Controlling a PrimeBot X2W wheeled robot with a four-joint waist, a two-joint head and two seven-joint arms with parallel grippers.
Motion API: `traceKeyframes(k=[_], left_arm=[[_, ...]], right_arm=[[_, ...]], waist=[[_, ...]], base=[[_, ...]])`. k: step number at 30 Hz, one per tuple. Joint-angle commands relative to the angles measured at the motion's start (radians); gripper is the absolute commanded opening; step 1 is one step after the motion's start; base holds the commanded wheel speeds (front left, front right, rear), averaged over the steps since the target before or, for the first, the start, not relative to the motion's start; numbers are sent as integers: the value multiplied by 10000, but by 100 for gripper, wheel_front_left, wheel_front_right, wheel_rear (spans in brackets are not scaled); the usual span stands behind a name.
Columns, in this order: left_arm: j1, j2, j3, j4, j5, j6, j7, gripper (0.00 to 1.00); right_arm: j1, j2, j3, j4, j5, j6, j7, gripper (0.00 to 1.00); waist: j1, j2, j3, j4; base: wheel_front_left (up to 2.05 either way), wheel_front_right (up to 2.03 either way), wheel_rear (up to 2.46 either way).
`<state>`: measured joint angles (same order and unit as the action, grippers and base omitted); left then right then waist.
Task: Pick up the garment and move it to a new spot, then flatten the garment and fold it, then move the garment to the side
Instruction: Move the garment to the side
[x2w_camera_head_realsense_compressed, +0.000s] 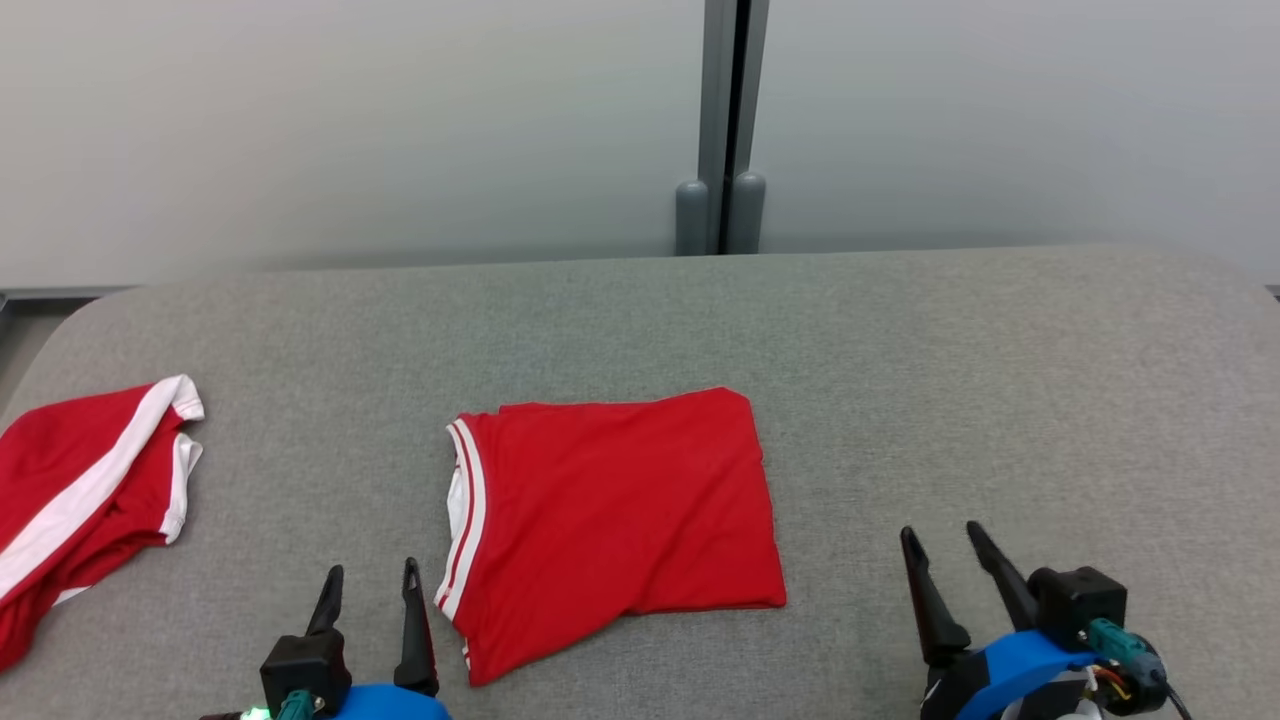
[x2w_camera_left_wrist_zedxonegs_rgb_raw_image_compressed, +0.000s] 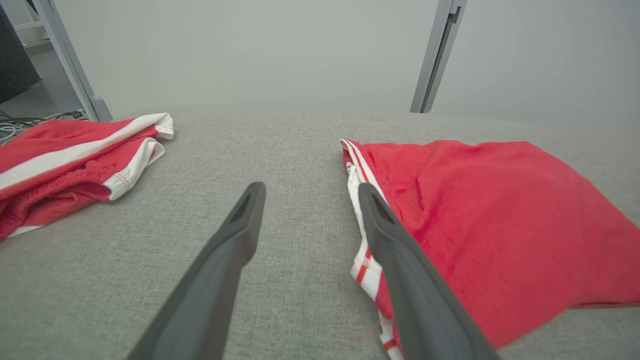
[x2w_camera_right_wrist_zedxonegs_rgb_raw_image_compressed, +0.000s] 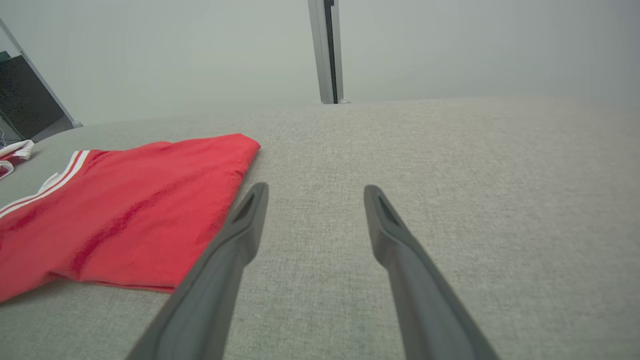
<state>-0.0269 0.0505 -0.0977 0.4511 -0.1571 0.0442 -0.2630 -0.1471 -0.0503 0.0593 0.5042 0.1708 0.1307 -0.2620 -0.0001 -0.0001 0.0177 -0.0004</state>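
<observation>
A red garment (x2w_camera_head_realsense_compressed: 615, 515) with white-striped trim lies folded into a rough rectangle at the middle of the grey table (x2w_camera_head_realsense_compressed: 900, 350). In the left wrist view the garment (x2w_camera_left_wrist_zedxonegs_rgb_raw_image_compressed: 490, 220) spreads to the right of my fingers; in the right wrist view the garment (x2w_camera_right_wrist_zedxonegs_rgb_raw_image_compressed: 120, 210) lies to the left. My left gripper (x2w_camera_head_realsense_compressed: 372, 568) stands open just left of its striped edge, near the table's front. My right gripper (x2w_camera_head_realsense_compressed: 940, 530) is open over bare fabric surface to the garment's right. Neither holds anything.
A second red garment (x2w_camera_head_realsense_compressed: 85, 490) with a broad white stripe lies crumpled at the table's left edge, also the second garment (x2w_camera_left_wrist_zedxonegs_rgb_raw_image_compressed: 70, 160) in the left wrist view. A grey wall with a vertical post (x2w_camera_head_realsense_compressed: 722, 120) stands behind the table.
</observation>
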Motion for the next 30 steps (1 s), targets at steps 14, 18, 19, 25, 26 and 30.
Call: traceKeyframes(k=[14, 18, 19, 25, 26, 30], left_arm=[[-839, -5, -1045, -116, -228, 24, -24, 100], [-925, -5, -1178, -132, -282, 89, -24, 100], [-960, -5, -1215, -139, -306, 82, -24, 100], [-1086, -6, -1276, -186, -381, 183, -24, 100], [-1102, -5, -1271, -188, -402, 177, -24, 100], [-1170, -5, -1293, -231, -442, 239, -24, 100]], right_arm=[[-2302, -23, 520, 1892, 503, 1, -43, 100], [-2804, -27, 476, 2728, 627, 1, -43, 100], [-2918, -24, 491, 2916, 613, 1, -45, 100], [-3313, -24, 979, 3848, 1030, 1, -17, 50], [-3335, -23, 1042, 3925, 1073, 1, -16, 0], [-3418, -36, 910, 3590, 1122, -1, -25, 0]], waist=[[1, 1, 1512, 1848], [1, 1, 1719, 2145], [1, 1, 1760, 2203], [1, 1, 1927, 2300], [1, 1, 1943, 2282], [1, 1, 1965, 2066]], base=[[0, 0, 0], [0, 0, 0], [0, 0, 0], [0, 0, 0], [0, 0, 0], [0, 0, 0]])
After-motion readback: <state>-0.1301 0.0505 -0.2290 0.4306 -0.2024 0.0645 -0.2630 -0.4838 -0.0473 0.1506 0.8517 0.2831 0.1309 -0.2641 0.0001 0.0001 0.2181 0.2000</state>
